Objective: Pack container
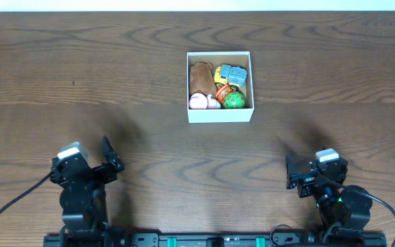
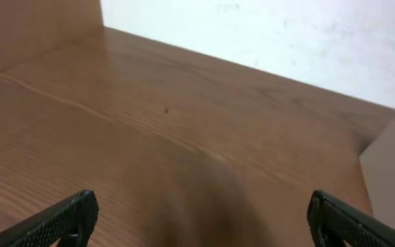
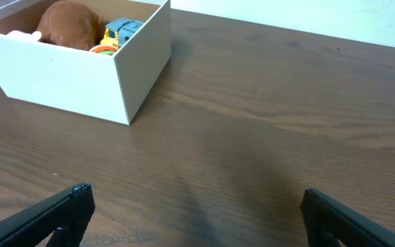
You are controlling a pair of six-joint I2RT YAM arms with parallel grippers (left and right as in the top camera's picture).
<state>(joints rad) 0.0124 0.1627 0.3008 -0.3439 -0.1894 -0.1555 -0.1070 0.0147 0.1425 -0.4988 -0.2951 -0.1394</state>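
Container (image 1: 219,115): square, shallow, white-walled box. It sits on the wooden table (image 1: 60,62), on the far half and a little right of the centre line. It stands upright and open-topped, well apart from both arms.

Inside, the toys are packed close, with the tan floor barely showing:
- Brown plush toy (image 1: 201,77) along the left side.
- Pale pink piece (image 1: 199,102) at the near-left corner, just beside the plush.
- Blue blocky toy (image 1: 236,75) at the far right, with a yellow toy (image 1: 221,73) touching its left side.
- Green round toy (image 1: 234,101) at the near-right corner, with an orange piece (image 1: 223,92) tucked against it.

The exact shapes of the small ones are too fine to tell.

In the right wrist view the box is at upper left, showing its near corner, with the plush and the blue toy visible above the rim. In the left wrist view only a sliver of white wall shows at the right edge.

Left gripper (image 2: 201,221): at the near-left of the table, raised well above bare wood. Fingers spread wide, nothing between them.

Right gripper (image 3: 197,213): at the near-right of the table, also over bare wood. Fingers wide apart, holding nothing.

Both arms sit by the near edge, with dark cables trailing off at the bottom corners.
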